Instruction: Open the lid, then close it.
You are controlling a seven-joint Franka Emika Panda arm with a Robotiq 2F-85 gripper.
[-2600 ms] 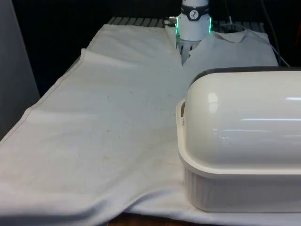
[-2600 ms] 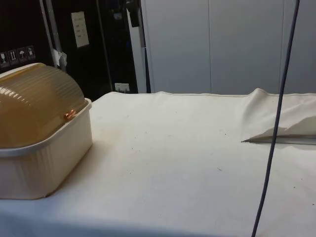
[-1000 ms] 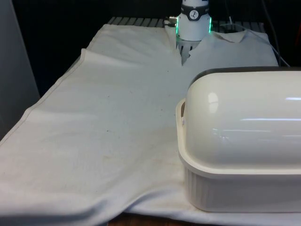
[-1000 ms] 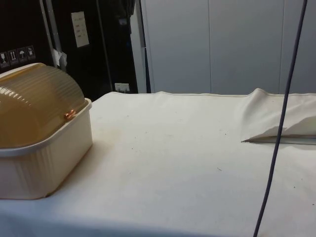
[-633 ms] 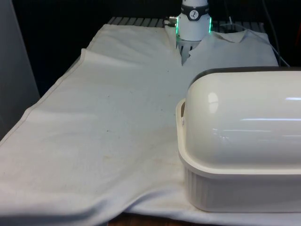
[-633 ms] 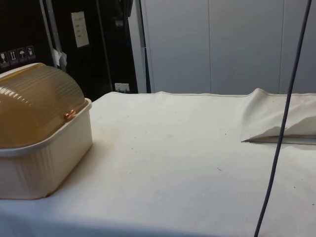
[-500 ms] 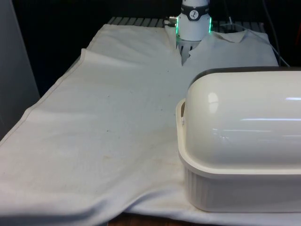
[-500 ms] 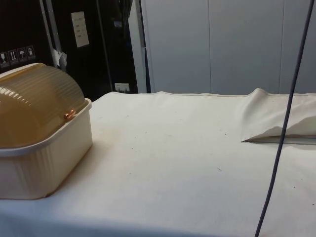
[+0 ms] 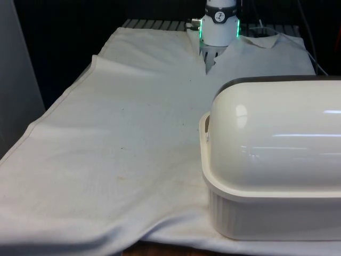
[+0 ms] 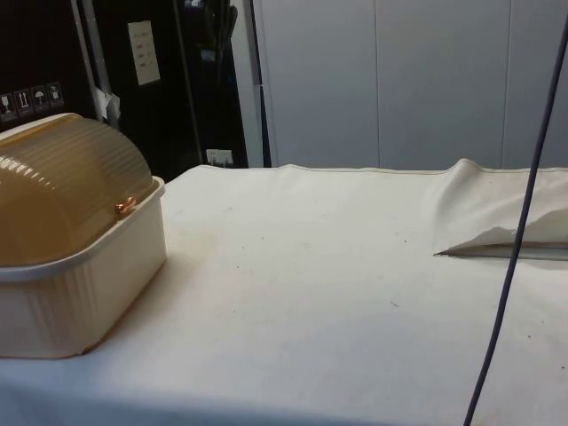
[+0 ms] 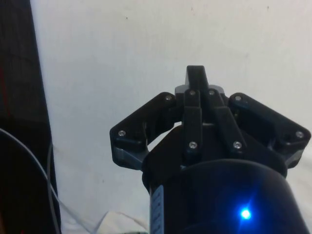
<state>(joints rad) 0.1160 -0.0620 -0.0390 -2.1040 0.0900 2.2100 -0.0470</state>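
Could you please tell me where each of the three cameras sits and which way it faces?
Front view: across the table toward the arm's white base; bread box near, at the front view's right.
Side view: from the table's side, across the cloth; bread box, lid down.
Wrist view: on the wrist, looking at the gripper, fingers together, over bare cloth.
Front and side views share the bread box.

Even bright light, glare streaks on lid (image 9: 277,138), dark backdrop

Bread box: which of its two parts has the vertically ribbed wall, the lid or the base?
The base, the lower tub with the flared rim. The lid is the rounded dome resting shut on top of it.
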